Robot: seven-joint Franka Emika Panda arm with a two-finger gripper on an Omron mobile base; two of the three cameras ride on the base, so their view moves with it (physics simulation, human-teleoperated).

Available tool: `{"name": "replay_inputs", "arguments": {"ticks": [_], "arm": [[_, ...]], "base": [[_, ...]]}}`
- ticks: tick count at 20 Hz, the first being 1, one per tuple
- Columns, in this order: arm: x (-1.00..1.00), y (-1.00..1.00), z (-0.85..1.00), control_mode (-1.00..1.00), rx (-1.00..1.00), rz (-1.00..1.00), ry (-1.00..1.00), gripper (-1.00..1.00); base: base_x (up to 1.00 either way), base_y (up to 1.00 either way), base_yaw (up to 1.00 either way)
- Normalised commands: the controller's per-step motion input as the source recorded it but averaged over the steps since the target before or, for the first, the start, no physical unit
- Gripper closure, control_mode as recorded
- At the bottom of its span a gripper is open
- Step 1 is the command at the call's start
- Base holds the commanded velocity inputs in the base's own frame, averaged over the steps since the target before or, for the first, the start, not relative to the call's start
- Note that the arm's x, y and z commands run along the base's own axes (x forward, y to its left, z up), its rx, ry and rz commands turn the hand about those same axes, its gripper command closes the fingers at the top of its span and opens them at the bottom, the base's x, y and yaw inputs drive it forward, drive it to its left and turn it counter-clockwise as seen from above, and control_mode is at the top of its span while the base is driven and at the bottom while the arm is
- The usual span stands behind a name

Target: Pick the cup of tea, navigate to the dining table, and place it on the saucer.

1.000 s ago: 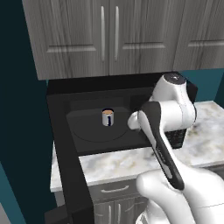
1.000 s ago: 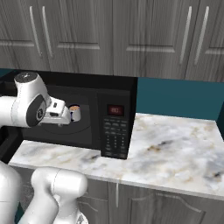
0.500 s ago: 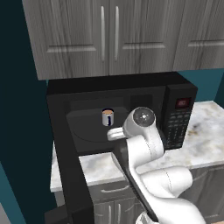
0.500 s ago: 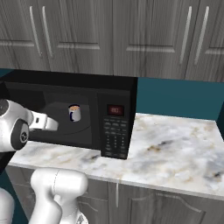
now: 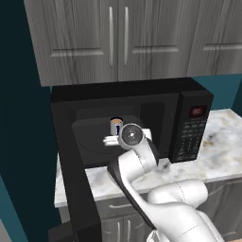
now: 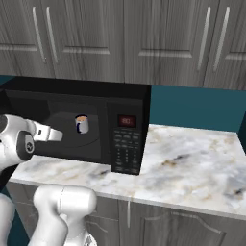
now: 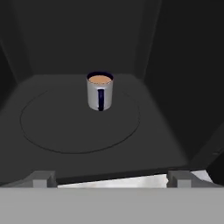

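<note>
Fingertips [image 7: 43,178] sit wide apart at the bottom of the hand view, holding nothing; the gripper [image 7: 109,179] is level with the microwave's [image 5: 189,118] front edge. Well beyond them the cup [image 7: 100,91] stands upright on the round turntable [image 7: 52,131], handle facing the camera, tea showing inside. From the left base view the arm [image 5: 137,160] covers the cup's lower right edge; the right base view shows the cup whole.
</note>
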Motion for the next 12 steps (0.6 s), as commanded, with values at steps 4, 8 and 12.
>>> {"name": "replay_inputs", "arguments": {"ticks": [4,8,12], "arm": [[0.55,0.00,-0.07,-1.00,0.00,0.00,0.06,-1.00],[0.40,0.04,-0.14,-1.00,0.00,0.00,0.11,-1.00],[0.51,0.01,-0.11,-1.00,0.00,0.00,0.11,-1.00]], "base": [[0.00,0.00,0.00],[0.00,0.00,0.00],[0.00,0.00,0.00]]}}
